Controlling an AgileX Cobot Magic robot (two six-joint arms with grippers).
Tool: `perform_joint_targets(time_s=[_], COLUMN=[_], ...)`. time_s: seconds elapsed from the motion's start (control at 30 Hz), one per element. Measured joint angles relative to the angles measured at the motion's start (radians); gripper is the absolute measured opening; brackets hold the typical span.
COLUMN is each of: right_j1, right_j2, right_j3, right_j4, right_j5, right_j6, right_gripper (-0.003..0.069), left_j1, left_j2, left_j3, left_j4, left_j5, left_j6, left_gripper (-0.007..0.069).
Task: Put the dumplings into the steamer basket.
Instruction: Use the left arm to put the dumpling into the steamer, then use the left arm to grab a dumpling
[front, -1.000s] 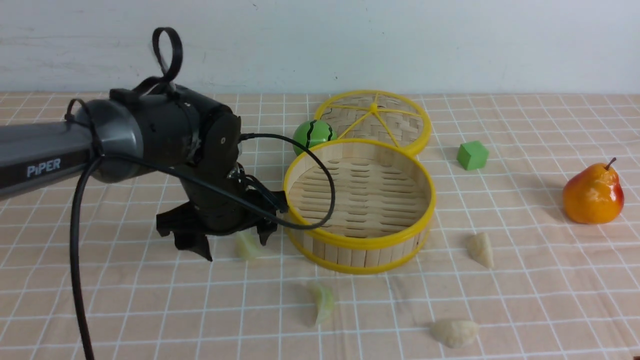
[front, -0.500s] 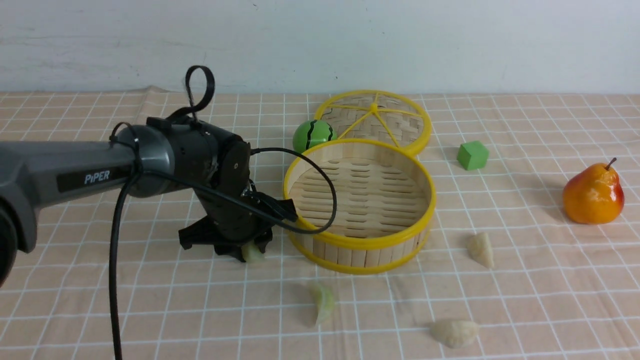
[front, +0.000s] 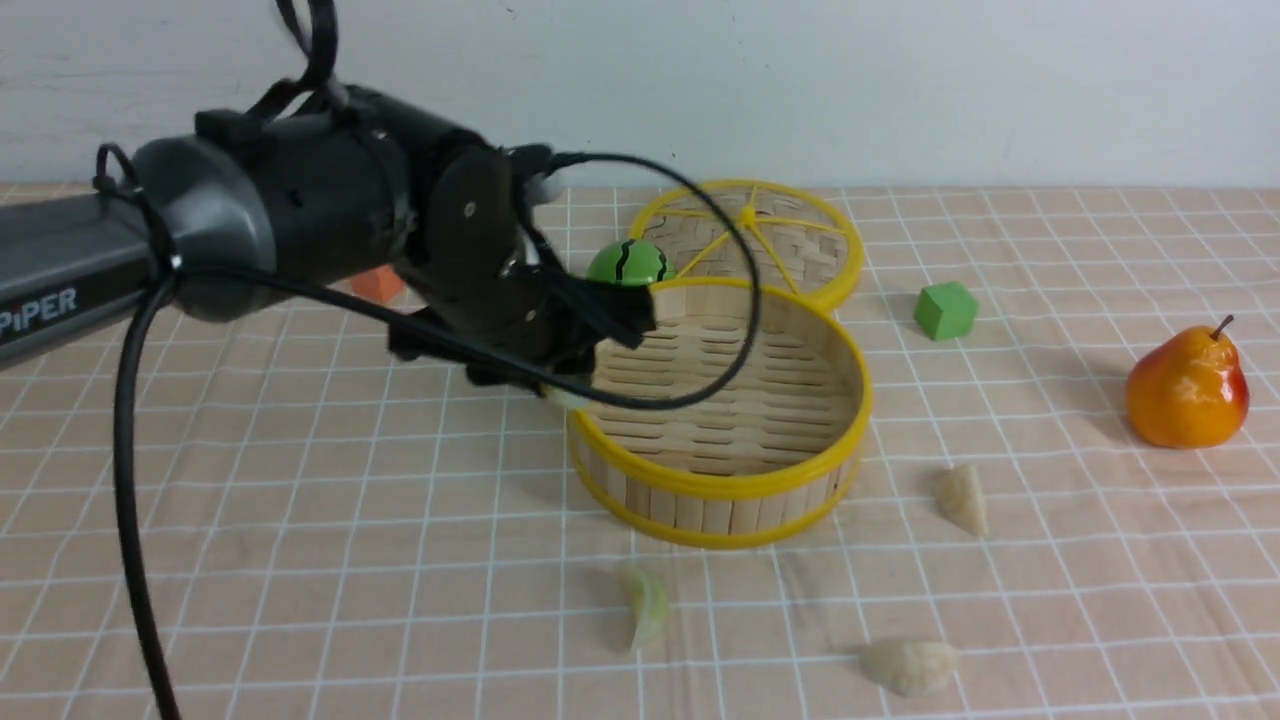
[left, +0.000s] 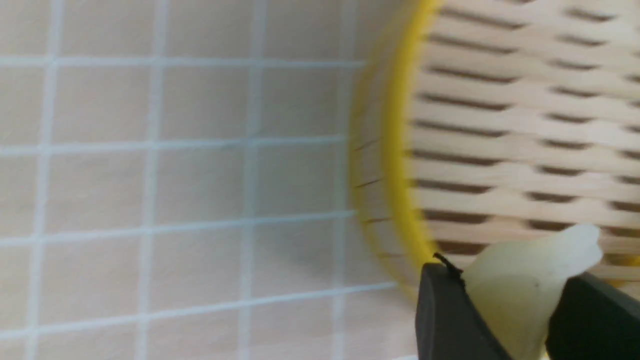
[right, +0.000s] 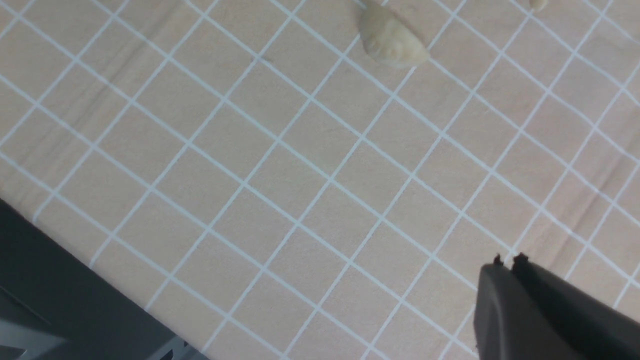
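The steamer basket (front: 720, 485) stands mid-table; its inside holds nothing that I can see. My left gripper (front: 565, 392) is shut on a pale green dumpling (left: 520, 285) and holds it in the air right at the basket's near-left rim (left: 397, 165). A second green dumpling (front: 645, 605) lies in front of the basket. One cream dumpling (front: 910, 665) lies front right, another (front: 962, 498) to the basket's right. My right gripper (right: 506, 261) is shut and empty above the cloth, with a cream dumpling (right: 392, 37) ahead of it.
The flat woven lid (front: 775, 235) leans behind the basket, with a green striped ball (front: 625, 265) beside it. A green cube (front: 945, 310) and a pear (front: 1188, 385) sit at the right. A small orange block (front: 378, 285) shows behind the left arm.
My left gripper closed on the green dumpling beside the basket, lifted it off the cloth and carried it up and right to the basket's rim. Everything else stayed put.
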Motion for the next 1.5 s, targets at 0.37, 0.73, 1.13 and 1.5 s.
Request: perform_joint_targets(time_s=[0.37, 0.73, 1.13, 1.5], right_j1=[0.0, 0.0, 0.0, 0.0], right_j2=[-0.119, -0.177, -0.177, -0.177], right_j3=[-0.037, -0.037, -0.037, -0.037], right_j4=[-0.027, -0.067, -0.075, -0.042], right_j5=[0.009, 0.015, 0.015, -0.055], right_j6=[0.052, 0.052, 0.052, 0.052], right_gripper=[0.0038, 0.0044, 0.0057, 0.0063], left_j1=[-0.077, -0.076, -0.076, -0.129], left_j2=[0.481, 0.712, 0.58, 0.08], left_j3=[-0.656, -0.911, -0.955, -0.687], left_j4=[-0.022, -0.009, 0.014, -0.065], left_j5=[0.135, 0.245, 0.534, 0.538], left_j6=[0.016, 0.021, 0.095, 0.207], left_gripper=[0.024, 0.0267, 0.0643, 0.0506])
